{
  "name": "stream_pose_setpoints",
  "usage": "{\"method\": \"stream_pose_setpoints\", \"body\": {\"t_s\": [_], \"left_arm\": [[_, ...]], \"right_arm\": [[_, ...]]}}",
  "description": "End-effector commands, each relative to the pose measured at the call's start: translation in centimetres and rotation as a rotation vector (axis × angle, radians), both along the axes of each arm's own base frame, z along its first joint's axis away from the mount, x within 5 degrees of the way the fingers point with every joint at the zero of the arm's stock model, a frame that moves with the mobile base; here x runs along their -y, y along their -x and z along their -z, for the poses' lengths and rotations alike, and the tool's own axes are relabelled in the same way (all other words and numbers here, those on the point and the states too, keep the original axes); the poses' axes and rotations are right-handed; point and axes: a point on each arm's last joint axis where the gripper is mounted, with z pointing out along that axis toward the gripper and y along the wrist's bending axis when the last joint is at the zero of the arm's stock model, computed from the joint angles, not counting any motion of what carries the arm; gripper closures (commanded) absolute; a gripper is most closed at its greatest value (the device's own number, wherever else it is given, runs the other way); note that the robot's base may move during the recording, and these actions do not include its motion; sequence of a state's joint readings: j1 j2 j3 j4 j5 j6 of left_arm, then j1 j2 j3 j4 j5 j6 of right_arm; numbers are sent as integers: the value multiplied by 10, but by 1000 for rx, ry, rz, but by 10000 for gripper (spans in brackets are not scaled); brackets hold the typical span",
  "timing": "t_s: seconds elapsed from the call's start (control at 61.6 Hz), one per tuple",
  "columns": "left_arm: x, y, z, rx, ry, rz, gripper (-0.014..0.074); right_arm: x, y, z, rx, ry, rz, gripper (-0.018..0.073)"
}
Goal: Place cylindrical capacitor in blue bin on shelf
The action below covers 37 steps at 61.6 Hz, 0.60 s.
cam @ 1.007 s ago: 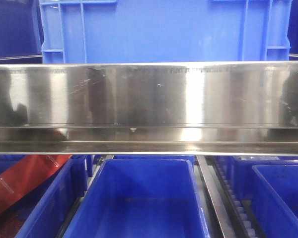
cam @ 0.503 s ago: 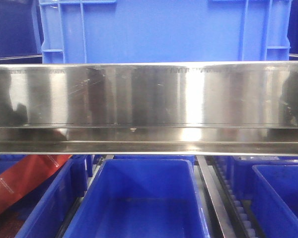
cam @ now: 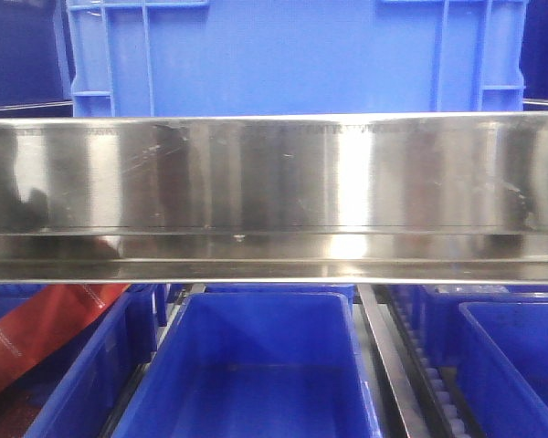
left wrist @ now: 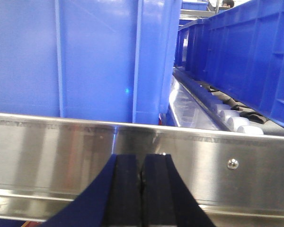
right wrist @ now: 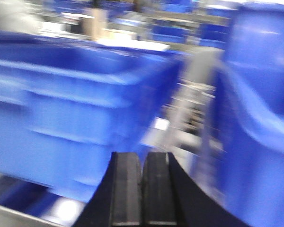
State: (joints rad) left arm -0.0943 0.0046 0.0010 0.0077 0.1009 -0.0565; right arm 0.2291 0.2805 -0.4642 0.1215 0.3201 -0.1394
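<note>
you get bright, even light up front, with white glare bands smeared across the steel rail (cam: 274, 173). left wrist view is sharp, glare on the rollers (left wrist: 236, 120). right wrist view is badly motion-blurred, the bins (right wrist: 80, 113) all smeared.

both claws (left wrist: 142, 189) (right wrist: 143, 189) show black, curved fingers, the right one against a blurred background.
</note>
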Motion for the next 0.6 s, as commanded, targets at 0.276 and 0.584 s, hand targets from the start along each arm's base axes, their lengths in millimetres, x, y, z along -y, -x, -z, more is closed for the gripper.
{"method": "stream_pose_setpoints", "body": {"t_s": [0.276, 0.584], "left_arm": [[0, 0, -3, 27, 2, 0, 707], [0, 0, -3, 27, 2, 0, 707]], "right_arm": [[19, 8, 79, 21, -1, 294, 720], [22, 7, 113, 94, -6, 337, 720]]}}
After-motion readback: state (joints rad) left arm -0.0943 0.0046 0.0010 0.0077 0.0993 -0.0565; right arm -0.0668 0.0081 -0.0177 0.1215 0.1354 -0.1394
